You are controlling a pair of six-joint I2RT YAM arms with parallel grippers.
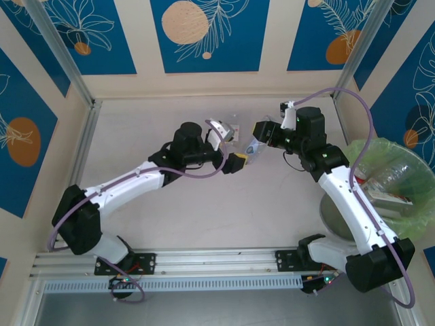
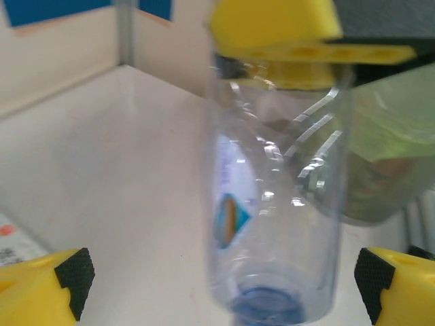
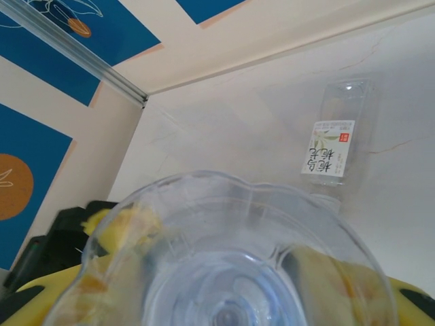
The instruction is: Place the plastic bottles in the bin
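The right tool (image 1: 262,133) is gripping a clear bottle (image 1: 251,147) over the middle of the worktop (image 1: 204,210), between the wide-open, empty fingers of the left tool (image 2: 221,278). A second bottle (image 3: 333,146) is lying nearby. The bin (image 1: 408,159) is standing at the right, its contents unclear, and blue panels (image 1: 204,34) are enclosing the worktop.

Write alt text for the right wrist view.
A clear plastic bottle, seen base-on, sits close to the camera, gripped between the right gripper's yellow fingers. Beyond it a second clear bottle with a white label lies on the pale table near the back wall.
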